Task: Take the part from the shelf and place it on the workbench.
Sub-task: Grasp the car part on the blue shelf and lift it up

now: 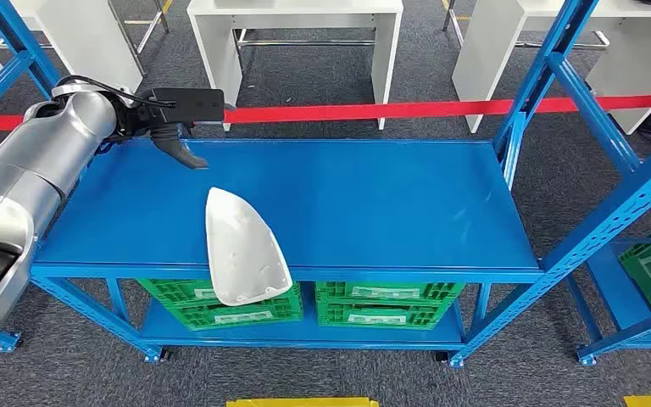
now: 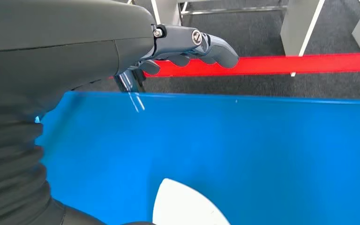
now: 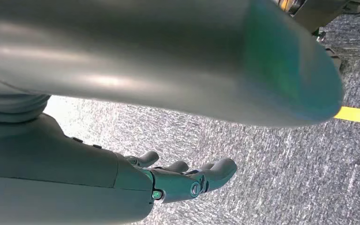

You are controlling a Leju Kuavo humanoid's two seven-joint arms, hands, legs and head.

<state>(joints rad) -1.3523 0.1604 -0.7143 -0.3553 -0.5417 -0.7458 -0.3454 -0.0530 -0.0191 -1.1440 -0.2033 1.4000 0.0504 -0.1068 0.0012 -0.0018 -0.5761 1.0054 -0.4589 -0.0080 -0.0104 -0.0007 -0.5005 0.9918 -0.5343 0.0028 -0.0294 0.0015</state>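
A white, pointed shell-shaped part (image 1: 242, 250) lies on the blue shelf top (image 1: 373, 203), its wide end hanging a little over the front edge. Its tip (image 2: 183, 206) also shows in the left wrist view. My left hand (image 1: 174, 140) hovers above the shelf's back left corner, behind the part and apart from it, fingers (image 2: 206, 49) spread and holding nothing. My right hand (image 3: 187, 180) hangs over grey carpet, fingers loosely apart and empty.
Green crates (image 1: 386, 305) sit on the lower shelf level. Blue uprights (image 1: 551, 76) rise at the shelf's right end, and a second blue rack (image 1: 644, 254) stands further right. A red barrier belt (image 1: 441, 108) and white tables (image 1: 297, 34) lie behind the shelf.
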